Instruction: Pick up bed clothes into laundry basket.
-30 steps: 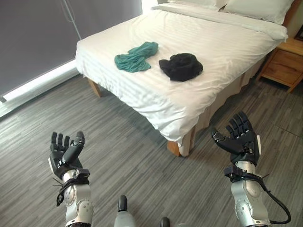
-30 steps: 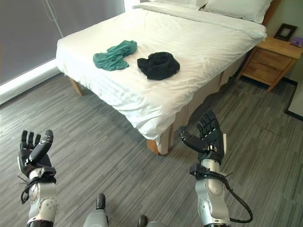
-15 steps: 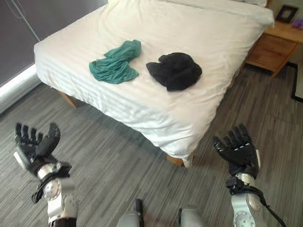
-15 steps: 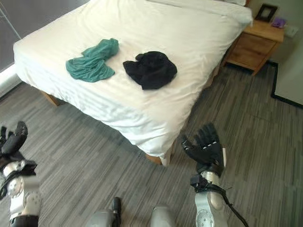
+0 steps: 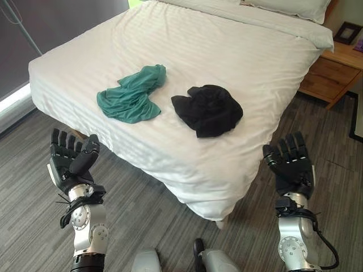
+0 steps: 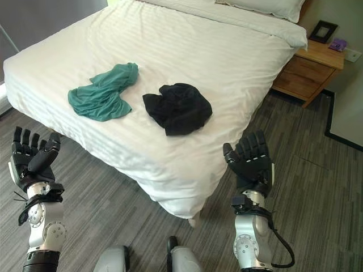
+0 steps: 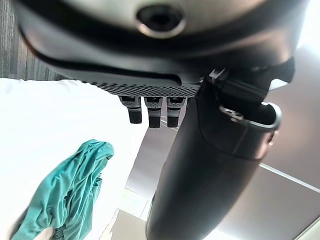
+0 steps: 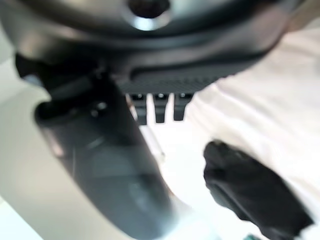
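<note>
In the left eye view a wide bed with a white striped cover point(image 5: 227, 62) stands on grey wood-plank flooring point(image 5: 34, 170). A crumpled teal cloth garment point(image 5: 131, 94) and a bunched black cloth garment point(image 5: 208, 109) lie apart on the cover near the bed's foot, the teal one to the left. A white pillow point(image 5: 289, 8) lies at the head, with a light wooden bedside cabinet point(image 5: 332, 73) on the right carrying a small dark picture frame point(image 5: 347, 33). The left hand point(image 5: 69, 164) is raised beside the bed's left corner, fingers straight, holding nothing. The right hand point(image 5: 290, 165) is up past the bed's near right edge, fingers spread and empty.

The right eye view shows the same layout, and a small purple object point(image 6: 337, 44) on the cabinet that is too small to identify.

In the left wrist view straight fingertips point(image 7: 152, 114) point over the white cover, the teal garment lying beyond them.

In the right wrist view the fingertips point(image 8: 160, 111) are extended over the cover, and a dark mass beyond them is probably the black garment, though it is blurred.
</note>
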Motion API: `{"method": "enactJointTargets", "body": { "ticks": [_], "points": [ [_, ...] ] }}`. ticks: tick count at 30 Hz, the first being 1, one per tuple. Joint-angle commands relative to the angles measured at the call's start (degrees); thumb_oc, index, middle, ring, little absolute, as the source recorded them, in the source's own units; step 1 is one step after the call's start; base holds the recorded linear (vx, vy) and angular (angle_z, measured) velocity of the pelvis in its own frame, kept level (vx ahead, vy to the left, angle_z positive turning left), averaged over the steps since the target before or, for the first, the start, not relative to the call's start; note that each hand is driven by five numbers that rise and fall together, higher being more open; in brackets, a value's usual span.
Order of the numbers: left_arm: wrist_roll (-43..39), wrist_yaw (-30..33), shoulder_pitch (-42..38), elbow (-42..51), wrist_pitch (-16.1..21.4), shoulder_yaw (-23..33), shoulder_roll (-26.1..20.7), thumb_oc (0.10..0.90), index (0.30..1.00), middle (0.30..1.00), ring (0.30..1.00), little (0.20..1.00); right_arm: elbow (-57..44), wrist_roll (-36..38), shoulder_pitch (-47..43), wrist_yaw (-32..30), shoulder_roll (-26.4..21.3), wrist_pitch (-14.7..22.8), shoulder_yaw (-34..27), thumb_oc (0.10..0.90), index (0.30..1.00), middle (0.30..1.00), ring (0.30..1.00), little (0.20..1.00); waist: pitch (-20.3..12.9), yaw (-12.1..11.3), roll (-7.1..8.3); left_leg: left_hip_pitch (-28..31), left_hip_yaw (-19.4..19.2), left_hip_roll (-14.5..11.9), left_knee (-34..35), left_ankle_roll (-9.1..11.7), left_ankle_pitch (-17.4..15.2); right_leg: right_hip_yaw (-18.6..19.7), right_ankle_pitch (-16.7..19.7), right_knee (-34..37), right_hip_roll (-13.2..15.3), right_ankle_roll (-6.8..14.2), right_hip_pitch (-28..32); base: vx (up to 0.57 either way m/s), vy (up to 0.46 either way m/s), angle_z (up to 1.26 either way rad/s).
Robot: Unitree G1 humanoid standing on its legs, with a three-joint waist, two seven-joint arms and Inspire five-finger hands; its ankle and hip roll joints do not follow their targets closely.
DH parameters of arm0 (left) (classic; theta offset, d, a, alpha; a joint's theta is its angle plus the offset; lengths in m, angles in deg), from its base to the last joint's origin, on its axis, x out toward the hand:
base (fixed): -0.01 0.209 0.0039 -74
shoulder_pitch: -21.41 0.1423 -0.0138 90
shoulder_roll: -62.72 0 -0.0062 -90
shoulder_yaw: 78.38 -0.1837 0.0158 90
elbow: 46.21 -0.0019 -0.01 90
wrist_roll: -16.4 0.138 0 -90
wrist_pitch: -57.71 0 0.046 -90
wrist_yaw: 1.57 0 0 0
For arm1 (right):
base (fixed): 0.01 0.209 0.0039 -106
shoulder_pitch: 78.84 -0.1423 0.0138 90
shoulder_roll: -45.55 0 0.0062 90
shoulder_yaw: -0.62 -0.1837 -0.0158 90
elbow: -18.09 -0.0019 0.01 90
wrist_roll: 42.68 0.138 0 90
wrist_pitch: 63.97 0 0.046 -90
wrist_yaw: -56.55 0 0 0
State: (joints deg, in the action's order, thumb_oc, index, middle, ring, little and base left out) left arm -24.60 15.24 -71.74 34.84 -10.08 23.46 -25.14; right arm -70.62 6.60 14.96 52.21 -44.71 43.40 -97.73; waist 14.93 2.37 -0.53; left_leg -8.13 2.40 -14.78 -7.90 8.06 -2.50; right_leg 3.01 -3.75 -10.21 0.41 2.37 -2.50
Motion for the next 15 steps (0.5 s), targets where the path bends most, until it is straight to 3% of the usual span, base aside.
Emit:
{"method": "enactJointTargets", "body": {
  "ticks": [1,2,4,5,6,7,8,10,11,13,14,15],
  "points": [
    [1.61,-0.85,-3.66,6.56,7.42,4.84,-8.11,0.800,0.900,0.900,0.900,0.900,-10.05,-3.01,-0.87,2.21,-4.21,5.60,-0.85,0.800,0.900,0.900,0.900,0.900,-5.38,0.15,-0.91,-2.15,6.18,-3.17,4.92,2.72,12.47,0.97,-6.93,3.73,7.39,4.17,7.89,0.35,0.368,-0.76],
    [1.09,-1.30,-3.48,6.55,7.60,5.48,-8.17,0.800,0.900,0.900,0.900,0.900,-9.92,-0.34,-1.12,3.31,-3.24,5.76,-0.95,0.800,0.900,0.900,0.900,0.900,-5.89,0.05,-1.55,-2.92,8.52,-4.55,6.50,4.29,13.55,2.79,-8.00,4.32,9.52,5.20,9.46,0.20,0.245,-0.77],
    [0.98,-1.66,-3.04,6.81,7.65,6.03,-8.43,0.800,0.900,0.900,0.900,0.900,-9.73,2.60,-1.00,5.17,-2.73,5.95,-0.78,0.800,0.900,0.900,0.900,0.900,-6.22,-0.54,-1.75,-2.75,10.23,-4.60,7.24,5.00,14.54,4.54,-7.76,4.97,10.83,6.17,10.10,0.36,0.444,-0.77],
    [1.53,-2.12,-2.32,7.04,7.38,7.12,-8.86,0.800,0.900,0.900,0.900,0.900,-10.21,3.43,-0.48,6.90,-2.22,5.02,-0.76,0.800,0.900,0.900,0.900,0.900,-6.84,-1.11,-1.87,-2.63,13.80,-3.73,5.82,6.48,13.40,6.69,-7.32,6.09,13.91,7.54,11.23,0.36,0.490,-0.91],
    [1.57,-2.10,-2.22,7.12,7.34,7.12,-8.87,0.800,0.900,0.900,0.900,0.900,-10.28,3.42,-0.39,6.90,-2.17,4.98,-0.75,0.800,0.900,0.900,0.900,0.900,-6.89,-1.19,-1.67,-2.67,13.66,-3.49,5.47,6.40,13.14,6.76,-7.27,6.29,14.17,7.63,11.34,0.32,0.494,-1.19],
    [2.17,-2.35,-1.94,7.23,7.35,8.12,-9.76,0.800,0.900,0.900,0.900,0.900,-10.87,2.61,-0.08,7.95,-2.57,4.58,-0.94,0.800,0.900,0.900,0.900,0.900,-7.16,-1.52,-1.37,-2.70,16.43,-2.17,3.51,6.94,11.20,8.53,-6.32,6.81,16.33,8.50,11.12,0.26,0.523,-1.16],
    [3.66,-3.98,-1.20,9.01,7.25,9.49,-11.70,0.800,0.900,0.900,0.900,0.900,-12.36,0.40,0.88,10.25,-3.72,3.13,-2.78,0.800,0.900,0.900,0.900,0.900,-7.50,-0.89,-1.10,-3.11,16.48,-0.17,0.62,6.94,6.53,9.40,-3.78,7.02,20.96,10.40,10.54,0.33,0.722,-0.77],
    [4.51,-5.31,-0.88,9.94,7.16,9.18,-12.63,0.800,0.900,0.900,0.900,0.900,-13.43,-0.28,2.36,11.70,-3.45,2.68,-3.83,0.800,0.900,0.900,0.900,0.900,-8.02,-0.66,-0.42,-4.19,15.35,1.89,-1.46,6.15,4.28,9.40,-1.71,6.92,23.61,11.17,9.19,0.23,0.565,-0.29],
    [6.26,-6.56,-1.12,9.91,5.48,6.58,-15.02,0.800,0.900,0.900,0.900,0.900,-13.97,0.76,2.03,10.76,-1.81,3.09,-3.04,0.800,0.900,0.900,0.900,0.900,-6.97,0.28,-0.10,-4.72,12.22,5.69,-4.41,3.28,1.43,10.04,6.69,1.23,24.56,8.42,3.61,0.14,0.609,-0.43],
    [6.24,-9.28,1.15,10.45,3.50,6.43,-17.85,0.800,0.900,0.900,0.900,0.900,-12.92,5.19,1.88,12.57,1.65,2.48,0.95,0.800,0.900,0.900,0.900,0.900,-5.69,-0.55,-2.01,-2.47,7.81,6.59,-2.25,0.32,1.58,5.11,9.08,-4.74,23.90,5.59,-1.62,0.13,0.737,-0.77],
    [6.95,-9.72,1.58,10.36,2.69,7.08,-19.94,0.800,0.900,0.900,0.900,0.900,-13.22,4.36,3.09,13.65,1.48,0.90,2.47,0.800,0.900,0.900,0.900,0.900,-5.49,0.47,-2.93,-1.10,6.87,7.51,-0.65,-0.73,2.06,5.16,7.75,-7.96,21.02,4.70,-3.15,0.18,0.861,-0.89],
    [9.55,-12.27,0.29,8.29,1.48,7.38,-27.09,0.800,0.900,0.900,0.900,0.900,-14.33,2.68,4.72,15.96,-1.42,-0.24,2.14,0.800,0.900,0.900,0.900,0.900,-5.16,2.15,-3.77,1.55,4.85,9.22,2.16,-3.20,1.95,3.56,3.26,-12.55,14.65,4.00,-5.55,0.12,0.660,-0.66]
  ]
}}
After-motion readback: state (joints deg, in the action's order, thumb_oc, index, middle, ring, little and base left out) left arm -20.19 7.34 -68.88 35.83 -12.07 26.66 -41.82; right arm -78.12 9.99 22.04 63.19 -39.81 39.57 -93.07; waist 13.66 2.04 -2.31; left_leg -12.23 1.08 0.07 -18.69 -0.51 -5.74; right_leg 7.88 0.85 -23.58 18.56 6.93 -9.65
